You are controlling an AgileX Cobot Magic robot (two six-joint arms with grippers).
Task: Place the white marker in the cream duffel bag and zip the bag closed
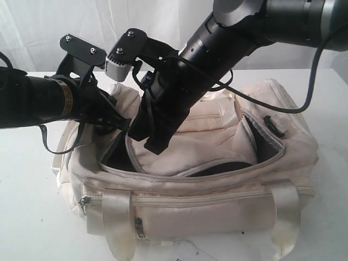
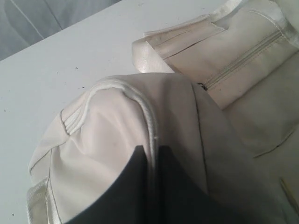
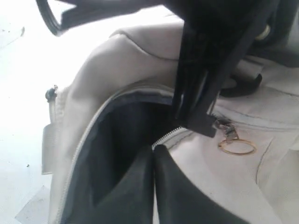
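From the exterior view, your cream duffel bag (image 1: 217,209) sits on the white surface (image 1: 32,217). It is soft, slightly creased fabric with rounded ends. Its top mouth gapes open over a dark lining (image 1: 117,155). Glossy off-white webbing handles (image 1: 117,217) hang down the near side across a grey side zipper (image 1: 217,198), and a small black clip (image 1: 274,128) sits near the far end. Your left gripper (image 1: 117,124) is at the bag's left end. Your right gripper (image 1: 155,145) reaches down to the edge of the opening.

In the left wrist view, your left gripper (image 2: 152,151) is clenched on the bag. Its two dark, smooth fingers (image 2: 133,182) pinch a raised cord of piping (image 2: 145,112) that curves over the bulging end.

In the right wrist view, your right gripper (image 3: 154,151) is clenched, with its tips against the zipper teeth (image 3: 170,135) at the rim of the opening. You cannot tell whether it pinches anything there. A thin gold ring (image 3: 237,147) lies flat on the cream cloth beside a small metal pull (image 3: 224,125).

The white marker shows in none of your views, so you cannot tell where it lies.
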